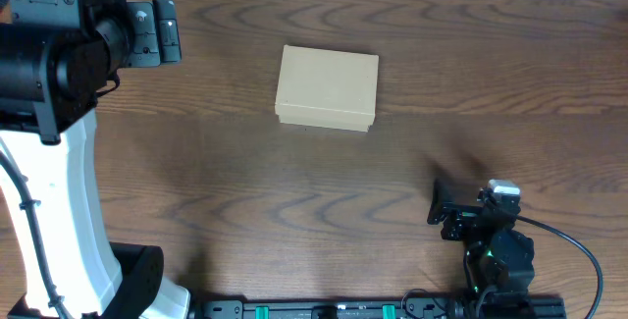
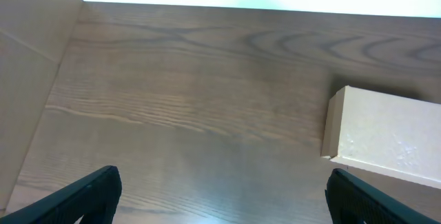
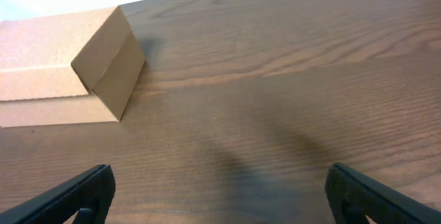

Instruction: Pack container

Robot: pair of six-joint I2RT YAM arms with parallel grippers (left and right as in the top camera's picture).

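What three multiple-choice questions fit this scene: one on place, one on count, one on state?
1. Where is the plain brown cardboard box? A stacked on another box; B flat on the dark wooden table, untouched; C hanging off the table's edge.
2. How many boxes show? A three; B two; C one.
3. Its flap lid is: A shut; B standing open; C torn off.
Key: B, the left gripper and right gripper are open, clear of it; C, only one appears; A, its top lies flat.

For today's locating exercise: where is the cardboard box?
In the overhead view the closed cardboard box lies on the wooden table near the middle, toward the far edge, between the left gripper and right gripper, touching neither.
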